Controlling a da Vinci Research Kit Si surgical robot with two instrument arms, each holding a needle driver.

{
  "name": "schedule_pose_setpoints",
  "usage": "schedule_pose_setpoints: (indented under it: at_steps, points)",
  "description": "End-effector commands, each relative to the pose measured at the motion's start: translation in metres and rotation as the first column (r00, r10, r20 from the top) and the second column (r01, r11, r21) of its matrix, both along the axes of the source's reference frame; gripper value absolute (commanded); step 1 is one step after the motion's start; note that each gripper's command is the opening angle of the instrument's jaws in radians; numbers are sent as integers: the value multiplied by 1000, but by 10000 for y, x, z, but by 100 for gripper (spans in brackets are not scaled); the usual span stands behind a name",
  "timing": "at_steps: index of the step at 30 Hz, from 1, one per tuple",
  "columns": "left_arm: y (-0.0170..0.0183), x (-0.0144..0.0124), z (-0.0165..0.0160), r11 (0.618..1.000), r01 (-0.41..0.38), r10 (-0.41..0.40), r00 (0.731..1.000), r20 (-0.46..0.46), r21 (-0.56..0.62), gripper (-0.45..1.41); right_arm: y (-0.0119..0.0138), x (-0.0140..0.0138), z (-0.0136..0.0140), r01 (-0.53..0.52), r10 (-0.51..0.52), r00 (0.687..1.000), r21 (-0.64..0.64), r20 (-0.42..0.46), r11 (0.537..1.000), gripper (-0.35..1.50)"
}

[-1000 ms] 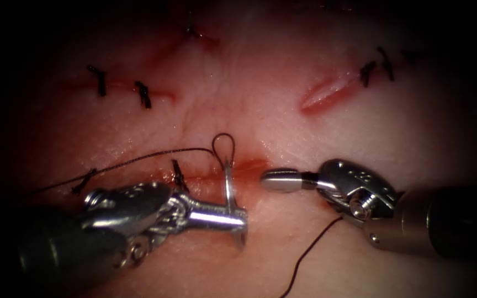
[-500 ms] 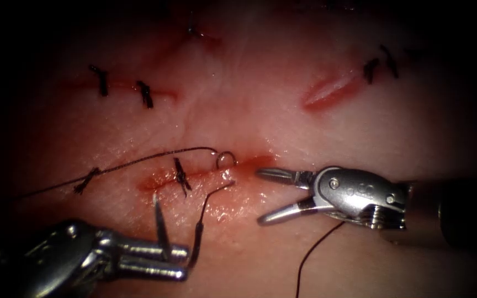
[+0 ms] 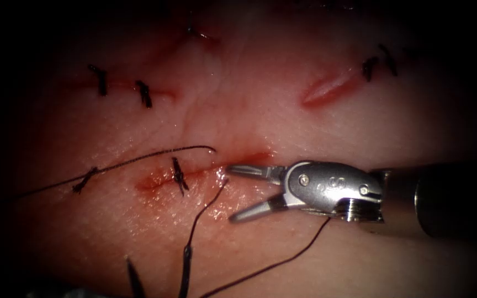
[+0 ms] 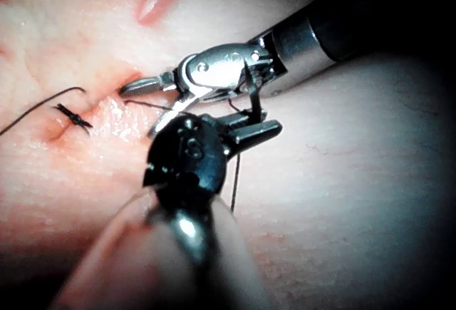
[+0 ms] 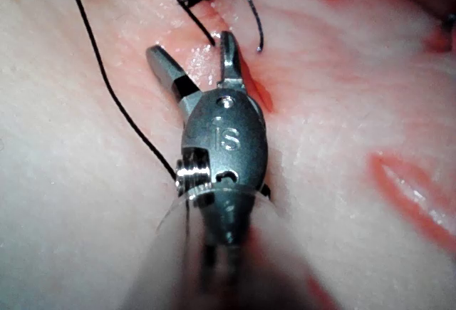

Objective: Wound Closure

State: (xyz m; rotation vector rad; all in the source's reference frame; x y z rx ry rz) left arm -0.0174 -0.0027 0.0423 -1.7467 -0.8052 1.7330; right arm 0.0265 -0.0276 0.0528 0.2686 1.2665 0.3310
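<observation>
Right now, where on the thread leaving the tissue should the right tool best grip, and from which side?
Probably the thread on its straight, taut stretch just below its exit from the tissue, coming from the right: the right tool, empty and open, is beside it. The left tool holds the needle near mid-curve, free of tissue.

Needle (image 3: 134, 278) and thread (image 3: 185, 270) cut off at endoscope view's bottom edge.

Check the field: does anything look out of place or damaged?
Nothing looks damaged. The right claw is open and empty at the cut. The left claw holds the needle near mid-curve, clear of the tissue. One oddity: thread lies against the right tool's wrist.
</observation>
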Motion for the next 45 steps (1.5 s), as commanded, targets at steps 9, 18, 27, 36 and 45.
schedule_pose_setpoints:
  at_steps: [9, 18, 27, 36, 45]
  points:
    - [-5, -2, -6, 1000, -5, 5, 1000, 4, -10, -45, -29, 15, 45, 96, -100, 994, 68, 53, 993, 46]
    - [-12, 4, -28, 999, -15, 16, 1000, 13, -49, -45, -32, 5, 50, 106, -120, 980, 92, 160, 990, 4]
    - [-16, 13, -50, 993, -6, 6, 1000, -1, -121, -45, -28, 4, 25, 13, -42, 983, 159, 177, 987, -35]
    - [-7, 52, -33, 969, 55, -89, 987, -131, -241, -45, -53, -5, -46, 49, -86, 984, 230, 154, 972, -35]
    - [13, 90, 13, 936, 105, -139, 987, -79, -336, -45, -98, 9, -165, 153, -171, 983, 217, 69, 964, -35]
